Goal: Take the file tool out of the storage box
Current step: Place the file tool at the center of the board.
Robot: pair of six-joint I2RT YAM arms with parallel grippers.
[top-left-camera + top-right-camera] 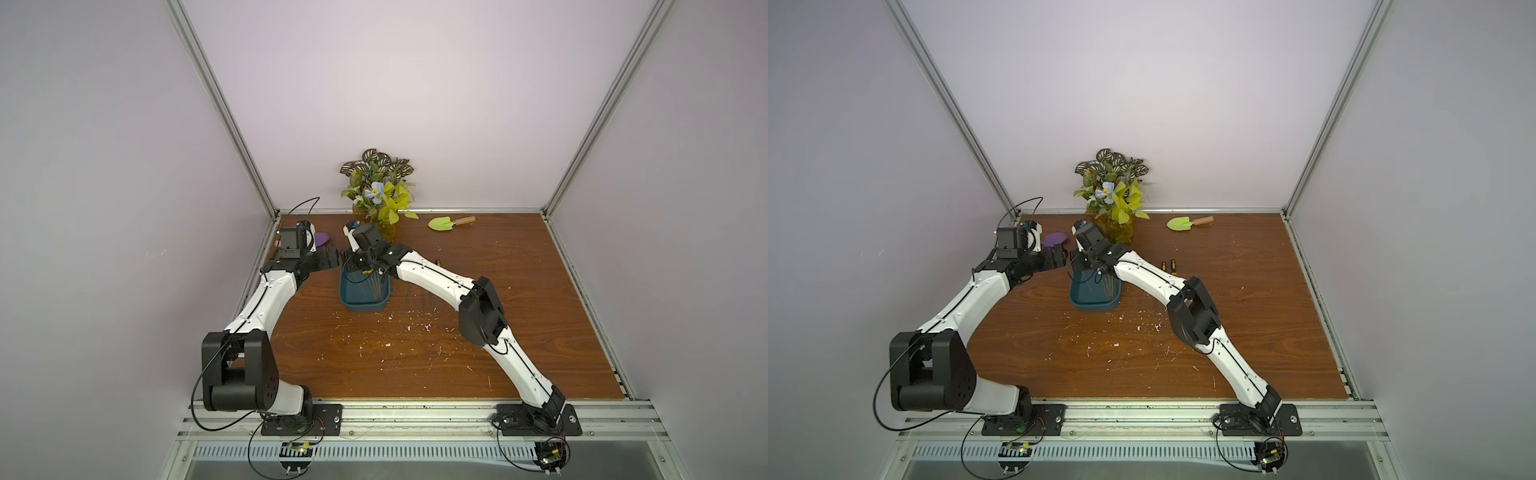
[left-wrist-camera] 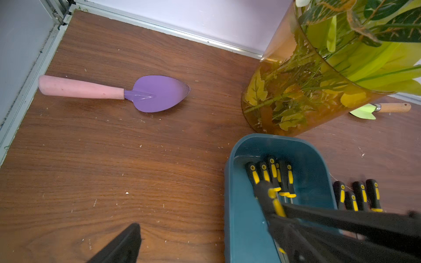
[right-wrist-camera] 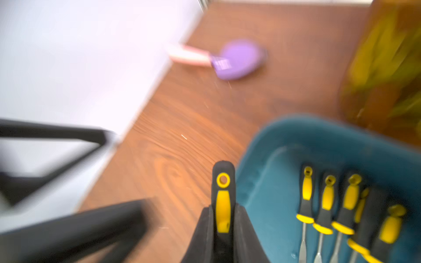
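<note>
Wood-grain tabletop (image 1: 415,353). Rt fingers (image 3: 202,232) clenched on file tool's (image 3: 222,200) blk/yellow handle over teal storage box's (image 3: 257,173) far end; more files (image 3: 328,200) inside. Left fingers (image 2: 123,246) released, wide, just beside box.

Pale lilac walls (image 1: 395,83) close the booth in on three sides, evenly lit. Aluminium posts (image 1: 223,108) slant down the corners toward mid-frame. Below them lies a brown wood-grain tabletop (image 1: 415,365), scuffed and flecked with white crumbs. A slotted metal rail (image 1: 415,451) crosses the bottom edge.
</note>
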